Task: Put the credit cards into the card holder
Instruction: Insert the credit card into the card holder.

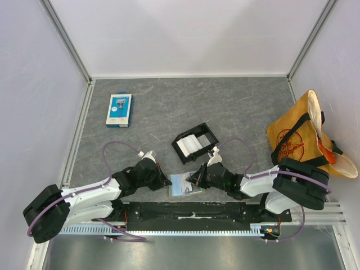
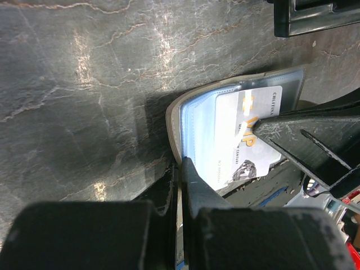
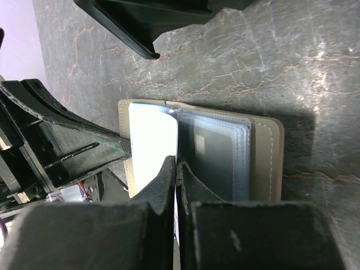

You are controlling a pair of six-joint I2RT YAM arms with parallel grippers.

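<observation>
The grey-tan card holder (image 1: pixel 184 187) lies open on the table near the front edge, between my two grippers. My left gripper (image 1: pixel 167 182) is shut on the holder's left edge (image 2: pixel 181 164). A white card (image 2: pixel 247 140) with dark print lies in the holder's left half under clear plastic. My right gripper (image 1: pixel 197 180) is shut on the thin edge of this white card (image 3: pixel 152 146) at the holder's fold (image 3: pixel 177 166). A dark grey card (image 3: pixel 214 157) sits in a clear pocket on the right half. More white cards (image 1: pixel 191 144) lie in the black tray.
The black tray (image 1: pixel 208 130) stands just behind the holder. A blue-and-white retail pack (image 1: pixel 119 109) lies at the back left. A yellow tote bag (image 1: pixel 304 135) sits at the right. Walls enclose the table on three sides.
</observation>
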